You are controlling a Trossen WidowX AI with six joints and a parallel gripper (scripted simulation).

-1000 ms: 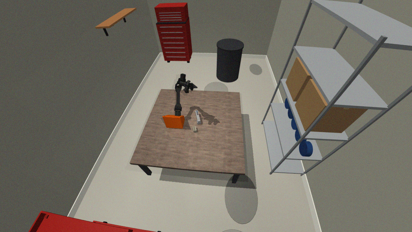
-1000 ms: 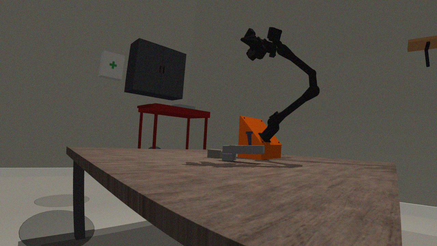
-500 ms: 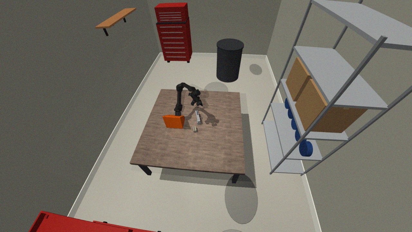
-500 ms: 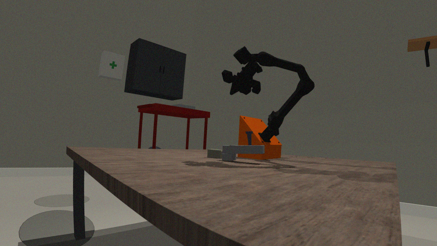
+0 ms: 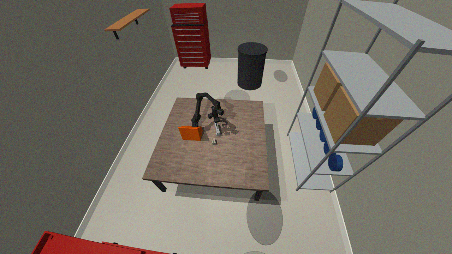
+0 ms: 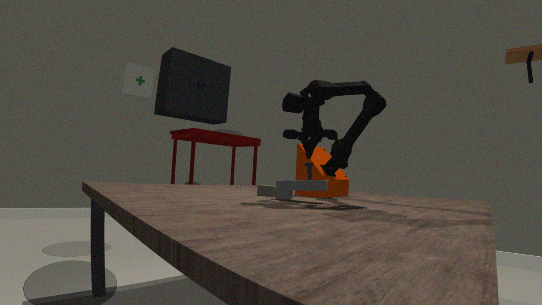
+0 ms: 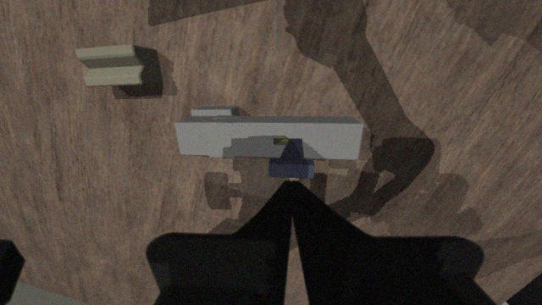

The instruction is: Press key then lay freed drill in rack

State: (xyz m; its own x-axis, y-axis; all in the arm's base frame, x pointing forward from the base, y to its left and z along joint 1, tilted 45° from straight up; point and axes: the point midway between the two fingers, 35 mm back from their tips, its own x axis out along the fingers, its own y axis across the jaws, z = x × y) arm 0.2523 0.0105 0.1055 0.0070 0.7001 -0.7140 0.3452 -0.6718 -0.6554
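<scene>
The key, a dark blue wedge with a wide flat head (image 6: 309,170) (image 7: 292,169), stands upright in the top of the grey bar (image 5: 217,129) (image 6: 310,185) (image 7: 201,141). A small yellow patch beside it shows in the bar's slot; the drill is otherwise not distinguishable. The bar is raised, with a block under one end. My gripper (image 5: 216,121) (image 6: 309,157) (image 7: 291,187) is shut and empty, pointing down just above the key's head, with a small gap. The rack, a small beige notched block (image 5: 213,141) (image 6: 266,190) (image 7: 112,77), sits empty on the table beyond the bar's end.
An orange wedge-shaped mount (image 5: 191,133) (image 6: 339,188) stands beside the arm's base on the wooden table (image 5: 195,164) (image 6: 341,246). A shelving unit, a dark bin (image 5: 250,69) and a red tool cabinet (image 5: 191,41) stand away from the table.
</scene>
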